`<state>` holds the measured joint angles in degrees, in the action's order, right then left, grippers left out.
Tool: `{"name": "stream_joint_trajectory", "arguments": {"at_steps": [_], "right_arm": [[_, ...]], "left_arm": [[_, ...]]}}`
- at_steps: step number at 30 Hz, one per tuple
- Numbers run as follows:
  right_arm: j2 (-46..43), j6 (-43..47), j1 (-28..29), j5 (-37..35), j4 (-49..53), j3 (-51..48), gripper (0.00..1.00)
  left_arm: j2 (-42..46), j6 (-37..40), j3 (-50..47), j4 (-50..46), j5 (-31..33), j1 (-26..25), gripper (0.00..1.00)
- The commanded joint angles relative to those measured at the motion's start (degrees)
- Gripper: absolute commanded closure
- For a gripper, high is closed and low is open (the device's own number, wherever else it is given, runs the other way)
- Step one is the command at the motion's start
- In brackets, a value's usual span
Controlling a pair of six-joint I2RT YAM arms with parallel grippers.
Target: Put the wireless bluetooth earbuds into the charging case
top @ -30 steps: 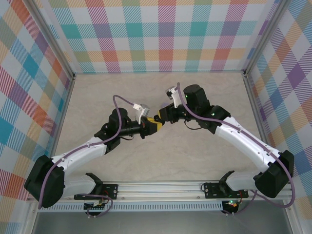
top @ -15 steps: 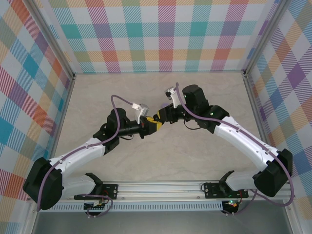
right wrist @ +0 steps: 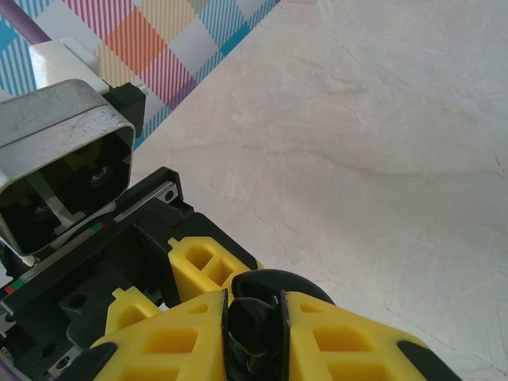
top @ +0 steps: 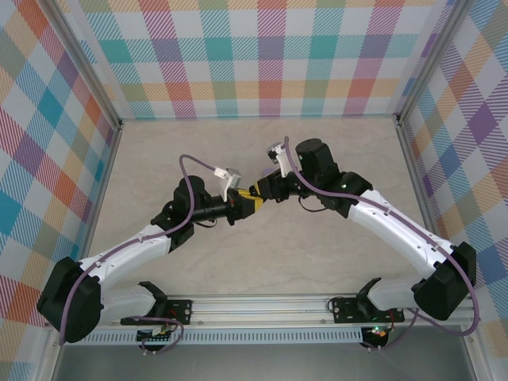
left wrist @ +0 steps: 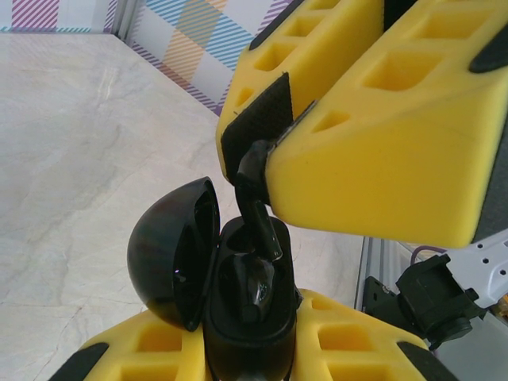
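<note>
The left gripper (left wrist: 250, 343) is clamped on the black charging case (left wrist: 246, 317), whose lid (left wrist: 171, 246) is hinged open. The right gripper (left wrist: 271, 147) pinches a black earbud (left wrist: 258, 208), its stem reaching down into the case's well, apparently not yet seated. Risk: the stem looks tilted, so pressing down could jam it or twist the case in its grip. An early release could drop the earbud onto the bench (left wrist: 79, 159).

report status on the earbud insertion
Left end effector shut on open charging case. Right end effector shut on black earbud, tip at case mouth, not seated. No obstruction seen.
</note>
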<state>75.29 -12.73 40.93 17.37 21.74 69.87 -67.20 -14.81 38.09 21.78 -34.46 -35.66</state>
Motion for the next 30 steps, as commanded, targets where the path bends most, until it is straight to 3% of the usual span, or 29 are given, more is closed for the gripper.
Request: {"name": "stream_joint_trajectory", "arguments": {"at_steps": [1, 14, 30], "right_arm": [[0.48, 1.3, 0.56, 0.21, 0.63, 0.97, 0.77], [0.34, 1.33, 0.73, -1.07, 0.48, 0.8, 0.77], [-0.56, 1.76, 0.79, 0.89, 2.29, 0.8, 0.77]], "left_arm": [[1.87, -0.41, 0.72, 2.74, 1.29, -0.72, 0.94], [2.17, -0.57, 0.73, 2.96, 0.14, -0.71, 0.94], [3.08, -0.17, 0.75, 2.21, 3.54, -0.69, 0.94]]}}
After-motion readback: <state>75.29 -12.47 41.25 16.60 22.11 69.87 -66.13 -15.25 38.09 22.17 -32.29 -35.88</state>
